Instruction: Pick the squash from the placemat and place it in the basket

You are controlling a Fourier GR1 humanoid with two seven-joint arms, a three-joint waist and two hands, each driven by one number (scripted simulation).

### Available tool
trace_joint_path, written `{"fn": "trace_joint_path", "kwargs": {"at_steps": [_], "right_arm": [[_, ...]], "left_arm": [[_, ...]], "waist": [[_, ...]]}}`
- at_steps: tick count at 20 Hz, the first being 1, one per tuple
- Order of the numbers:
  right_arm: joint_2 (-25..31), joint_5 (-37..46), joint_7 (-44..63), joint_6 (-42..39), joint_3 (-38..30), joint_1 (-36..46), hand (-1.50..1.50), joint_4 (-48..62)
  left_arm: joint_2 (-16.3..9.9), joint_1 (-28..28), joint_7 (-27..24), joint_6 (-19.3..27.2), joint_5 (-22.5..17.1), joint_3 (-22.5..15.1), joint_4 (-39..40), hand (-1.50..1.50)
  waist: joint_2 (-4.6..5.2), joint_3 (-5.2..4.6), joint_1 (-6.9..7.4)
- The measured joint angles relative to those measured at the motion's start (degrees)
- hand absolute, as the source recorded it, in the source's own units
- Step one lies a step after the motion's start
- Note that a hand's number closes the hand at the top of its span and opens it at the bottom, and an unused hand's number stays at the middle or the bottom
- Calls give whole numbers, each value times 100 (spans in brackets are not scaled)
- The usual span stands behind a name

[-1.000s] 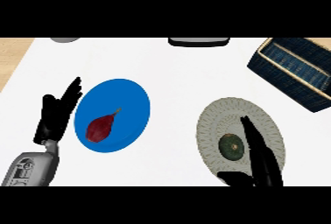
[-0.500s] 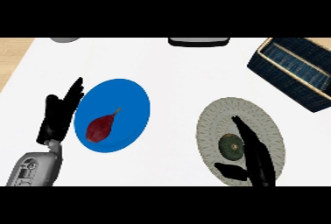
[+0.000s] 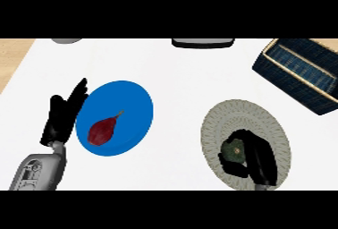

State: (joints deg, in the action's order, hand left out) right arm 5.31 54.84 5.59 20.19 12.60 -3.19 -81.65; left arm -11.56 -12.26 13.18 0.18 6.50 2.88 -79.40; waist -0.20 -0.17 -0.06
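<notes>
The left hand [image 3: 63, 114] rests open, fingers straight, beside a blue plate [image 3: 132, 96] holding a dark red fruit [image 3: 102, 130]. On the round placemat [image 3: 231, 116], the right hand [image 3: 257, 156] curls round the squash [image 3: 232, 150] (dark green). The basket [image 3: 300, 74] sits upper right on the desk [image 3: 178, 76].

1. Lower right: the right hand [image 3: 254, 156] curls around a dark green squash [image 3: 232, 151] on a round pale placemat [image 3: 228, 120].
2. Upper right: a dark woven basket [image 3: 300, 71].
3. Left: the left hand [image 3: 63, 116], fingers straight, beside a blue plate [image 3: 132, 100] holding a dark red vegetable [image 3: 102, 129].
</notes>
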Motion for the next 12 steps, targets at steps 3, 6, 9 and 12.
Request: {"fn": "trace_joint_path", "kwargs": {"at_steps": [3,6,9,12], "right_arm": [[590,262,-369,-616,284,247,150,39],[1327,529,-988,-1379,708,558,150,25],[1938,616,-1559,-2073,945,920,150,-85],[2370,630,-2074,-2473,1000,1215,150,-267]], "left_arm": [[2,31,3,-33,12,-42,-46,0],[30,-56,3,-23,60,-98,-27,0],[-35,-86,33,-76,10,-33,-27,0],[-53,-62,19,-80,3,11,-13,0]], "waist": [[-4,-6,90],[2,-19,182],[8,-8,166],[13,4,100]]}}
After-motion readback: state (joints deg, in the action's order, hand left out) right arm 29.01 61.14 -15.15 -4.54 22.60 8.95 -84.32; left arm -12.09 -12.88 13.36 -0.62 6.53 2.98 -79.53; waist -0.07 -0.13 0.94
